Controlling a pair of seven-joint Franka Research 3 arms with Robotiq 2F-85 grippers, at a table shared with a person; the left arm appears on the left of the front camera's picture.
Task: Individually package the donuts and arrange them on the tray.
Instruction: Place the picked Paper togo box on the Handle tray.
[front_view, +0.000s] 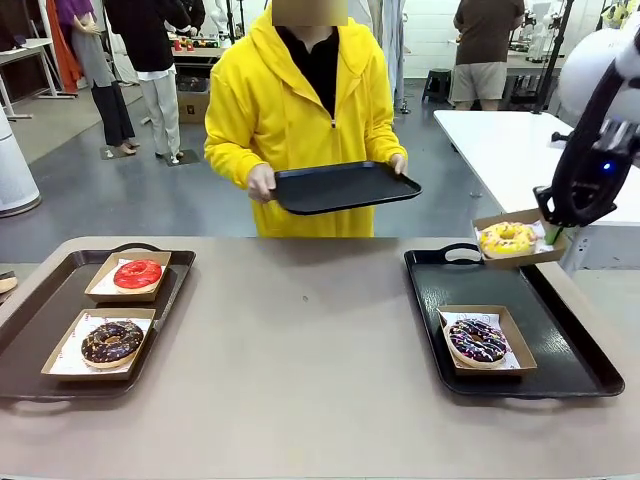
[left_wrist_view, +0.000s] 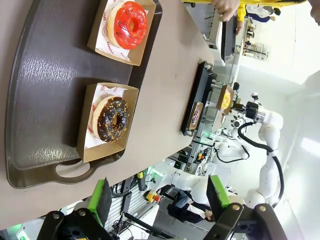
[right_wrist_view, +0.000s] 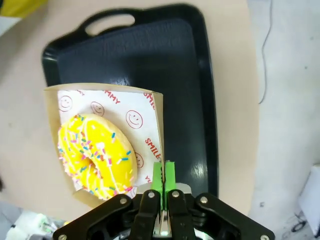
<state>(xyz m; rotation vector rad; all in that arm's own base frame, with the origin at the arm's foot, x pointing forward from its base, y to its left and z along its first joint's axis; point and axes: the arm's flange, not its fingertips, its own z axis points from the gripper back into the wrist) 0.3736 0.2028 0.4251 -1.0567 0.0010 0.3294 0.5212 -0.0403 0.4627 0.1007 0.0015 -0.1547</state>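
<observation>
My right gripper (front_view: 549, 236) is shut on the rim of a paper-lined cardboard box (right_wrist_view: 131, 108) that carries the yellow sprinkled donut (front_view: 507, 237) (right_wrist_view: 96, 152). It holds the box in the air over the far right corner of the black tray (front_view: 560, 330) (right_wrist_view: 150, 55). A dark-iced sprinkled donut (front_view: 477, 341) lies boxed on that tray. On the brown tray (front_view: 40, 310) (left_wrist_view: 45, 75) at the left sit a boxed red donut (front_view: 137, 274) (left_wrist_view: 130, 24) and a boxed chocolate donut (front_view: 110, 342) (left_wrist_view: 111, 119). My left gripper (left_wrist_view: 159, 200) hangs open off to the side of the brown tray, holding nothing.
A person in a yellow jacket stands at the far side and holds a second black tray (front_view: 345, 186) in both hands above the table's far edge. Bare tabletop (front_view: 300, 330) lies between the two trays. A white table (front_view: 500, 140) stands at the back right.
</observation>
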